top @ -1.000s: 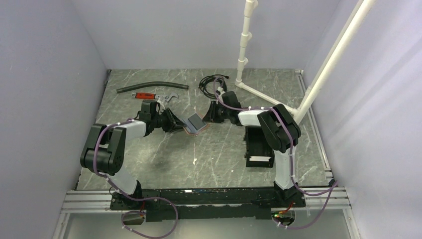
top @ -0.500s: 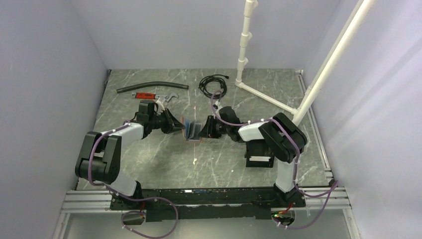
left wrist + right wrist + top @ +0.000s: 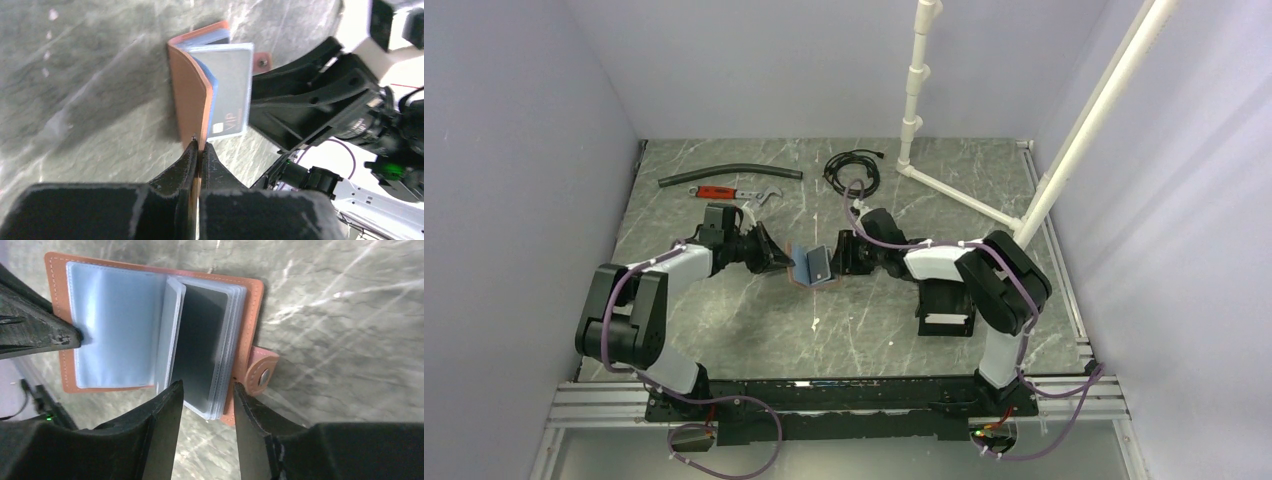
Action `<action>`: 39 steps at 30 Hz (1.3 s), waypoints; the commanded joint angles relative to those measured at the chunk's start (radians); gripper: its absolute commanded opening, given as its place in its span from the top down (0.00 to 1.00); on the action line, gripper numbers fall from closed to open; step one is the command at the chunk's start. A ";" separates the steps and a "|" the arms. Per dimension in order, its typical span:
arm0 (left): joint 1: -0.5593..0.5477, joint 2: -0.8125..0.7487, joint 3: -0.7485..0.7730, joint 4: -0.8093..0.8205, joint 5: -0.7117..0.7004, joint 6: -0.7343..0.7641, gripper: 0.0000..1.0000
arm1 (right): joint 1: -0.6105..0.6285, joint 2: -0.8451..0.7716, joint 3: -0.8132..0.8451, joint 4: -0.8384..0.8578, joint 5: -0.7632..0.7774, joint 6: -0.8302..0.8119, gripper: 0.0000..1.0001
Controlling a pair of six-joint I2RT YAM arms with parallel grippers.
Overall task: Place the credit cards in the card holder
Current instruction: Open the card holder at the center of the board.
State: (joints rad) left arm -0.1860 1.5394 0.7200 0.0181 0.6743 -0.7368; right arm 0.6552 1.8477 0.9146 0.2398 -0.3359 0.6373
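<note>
A tan leather snap wallet (image 3: 812, 265) with clear sleeves stands open on edge at the table's middle, between both grippers. My left gripper (image 3: 198, 145) is shut on the wallet's front cover (image 3: 187, 95). A grey-white card (image 3: 230, 85) marked VIP and a bluish card (image 3: 214, 82) sit in its sleeves. My right gripper (image 3: 207, 385) is open, its fingers on either side of the sleeve stack holding a dark card (image 3: 197, 340), beside the snap tab (image 3: 262, 372). The black tray-like card holder (image 3: 944, 295) lies to the right, partly under the right arm.
A black hose (image 3: 724, 176), a red-handled wrench (image 3: 729, 192) and a coiled black cable (image 3: 852, 170) lie at the back. A white pipe frame (image 3: 984, 200) stands at the back right. Walls close in the table on three sides.
The wallet turned a little between the grippers. My left gripper closed on its cover. The right arm moved toward the front and its jaws widened.
</note>
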 commanded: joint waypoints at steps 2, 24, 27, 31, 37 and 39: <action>-0.005 -0.045 0.116 -0.338 -0.178 0.136 1.00 | -0.005 -0.082 0.060 -0.248 0.244 -0.184 0.54; -0.008 -0.030 0.235 -0.606 -0.402 0.225 0.59 | 0.064 0.161 0.212 -0.030 -0.231 -0.082 0.79; -0.009 -0.141 0.229 -0.578 -0.320 0.183 0.54 | 0.068 0.141 0.213 -0.078 -0.213 -0.112 0.78; -0.009 -0.202 0.154 -0.421 -0.219 0.082 0.54 | 0.071 0.106 0.233 -0.122 -0.219 -0.130 0.76; -0.009 -0.072 0.106 -0.387 -0.256 0.078 0.75 | 0.068 0.112 0.256 -0.172 -0.239 -0.159 0.69; -0.007 -0.054 0.070 -0.370 -0.286 0.079 0.75 | 0.066 0.115 0.245 -0.213 -0.213 -0.174 0.68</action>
State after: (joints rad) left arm -0.1932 1.4425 0.8524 -0.3809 0.4240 -0.6430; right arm 0.7231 1.9877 1.1473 0.1204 -0.5674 0.5175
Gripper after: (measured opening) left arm 0.249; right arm 0.312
